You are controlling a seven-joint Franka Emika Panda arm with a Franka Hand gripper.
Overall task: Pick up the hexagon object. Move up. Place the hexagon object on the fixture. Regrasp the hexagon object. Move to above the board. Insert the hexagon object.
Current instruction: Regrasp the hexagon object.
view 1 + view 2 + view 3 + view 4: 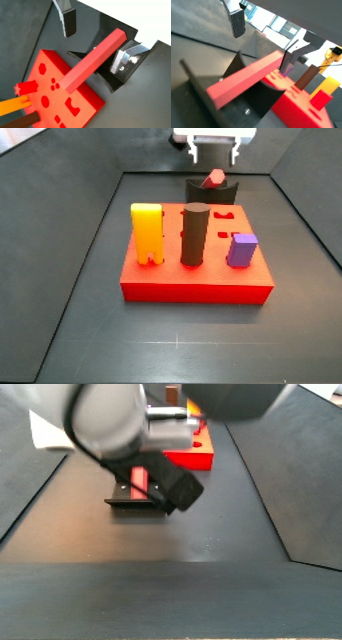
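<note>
**Red bar parked on the fixture, end effector spread above it**

The long slim red hexagon object [93, 60] lies tilted in the notch of the dark grey-black fixture [113, 82], one end raised and the other sloping down away from the wide flat bright red board [63, 97]. Resting it there likely frees the bar so it can be taken again at an angle better suited to insertion.

The end effector [215, 150] hangs above the fixture at the far end of the dark surface [80, 328], fingers [68, 22] spread apart and holding nothing; both wrist views show one plate on each side of the bar, clear of it. That straddle suggests the regrasp step is in hand.

On the board stand a yellow-orange peg [146, 232], a dark brown cylinder [195, 234] and a short purple block [242, 249]. The bar's own hole cannot be picked out with certainty.
</note>
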